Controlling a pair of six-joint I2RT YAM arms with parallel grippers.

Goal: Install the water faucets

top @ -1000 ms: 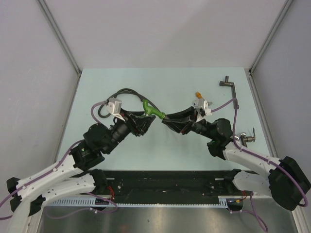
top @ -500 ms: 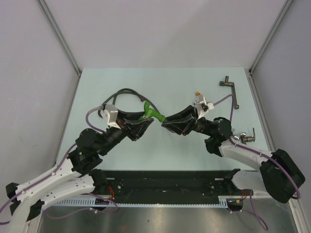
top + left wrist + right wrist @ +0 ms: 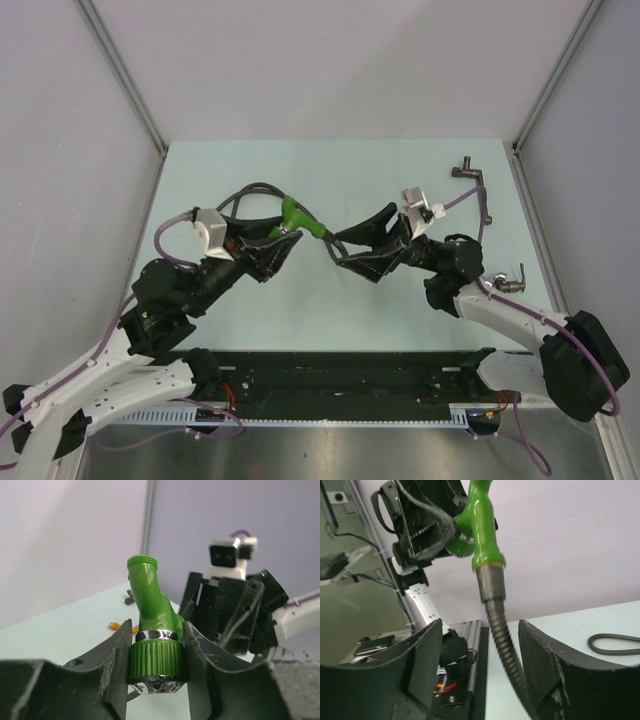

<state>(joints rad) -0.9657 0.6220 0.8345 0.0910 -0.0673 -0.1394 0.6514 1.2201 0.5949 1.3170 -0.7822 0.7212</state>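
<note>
My left gripper [image 3: 288,233] is shut on the ribbed collar of the green water faucet [image 3: 303,221], which it holds off the table. In the left wrist view both fingers press the green collar [image 3: 155,660] and the spout points up. A dark ribbed hose [image 3: 502,640] hangs from the faucet [image 3: 480,525] and passes between the spread fingers of my right gripper [image 3: 480,625]. That gripper [image 3: 336,249] is open just right of the faucet. Small orange pieces [image 3: 117,626] lie on the table far off, too small to identify.
A grey L-shaped metal fitting [image 3: 472,180] lies at the back right. A metal tap [image 3: 510,283] sits by the right arm. The black hose [image 3: 250,190] loops behind the left gripper. A black rail [image 3: 340,375] runs along the near edge. Walls close in both sides.
My right gripper has opened and let go of the faucet's end. The left arm has drawn back to the left, carrying the green faucet slightly up and left.
</note>
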